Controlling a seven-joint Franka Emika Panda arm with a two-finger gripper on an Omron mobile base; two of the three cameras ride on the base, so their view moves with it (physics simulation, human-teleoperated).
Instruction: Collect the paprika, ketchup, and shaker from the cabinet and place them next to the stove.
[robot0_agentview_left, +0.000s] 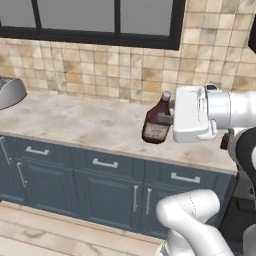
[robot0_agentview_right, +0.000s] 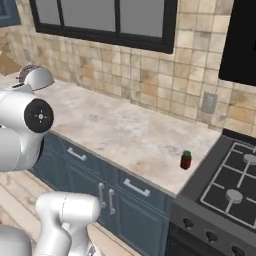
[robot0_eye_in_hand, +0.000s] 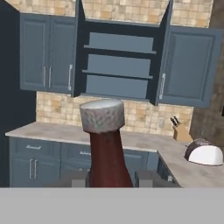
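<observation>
one ketchup (robot0_agentview_left: 157, 121) upright, cap up, fingers (robot0_eye_in_hand: 151, 178) clamped on its body, above counter (robot0_agentview_left: 75, 122)

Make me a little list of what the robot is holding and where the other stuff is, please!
held: ketchup, clamped in the shut gripper, above the counter
paprika: jar standing on the counter beside the stove
cabinet: wall cabinet with doors open, shelves look bare
shaker: cannot tell where it is
also on counter: toaster, knife block
</observation>
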